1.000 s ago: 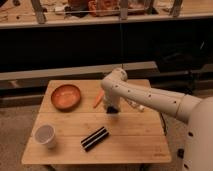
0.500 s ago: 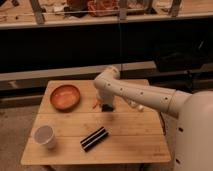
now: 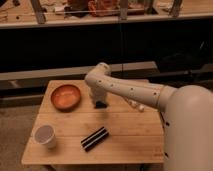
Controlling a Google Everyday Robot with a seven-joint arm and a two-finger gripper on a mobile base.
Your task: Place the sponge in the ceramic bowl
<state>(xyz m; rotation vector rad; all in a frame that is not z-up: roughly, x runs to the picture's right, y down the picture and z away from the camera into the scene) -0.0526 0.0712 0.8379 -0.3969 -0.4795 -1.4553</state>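
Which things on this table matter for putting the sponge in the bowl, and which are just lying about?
For the job: ceramic bowl; gripper, low over the table beside the bowl; sponge not clearly visible, perhaps in or under the gripper.
Lying about: white cup; black bar with white stripes.

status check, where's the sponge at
End effector low over table, right of ceramic bowl. Sponge not clearly visible, perhaps in or under end effector; bowl empty. Nothing between end effector and bowl.

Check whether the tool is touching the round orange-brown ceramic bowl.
Apart. Camera view shows bare wooden tabletop between the bowl and the tool, standing just right of it.
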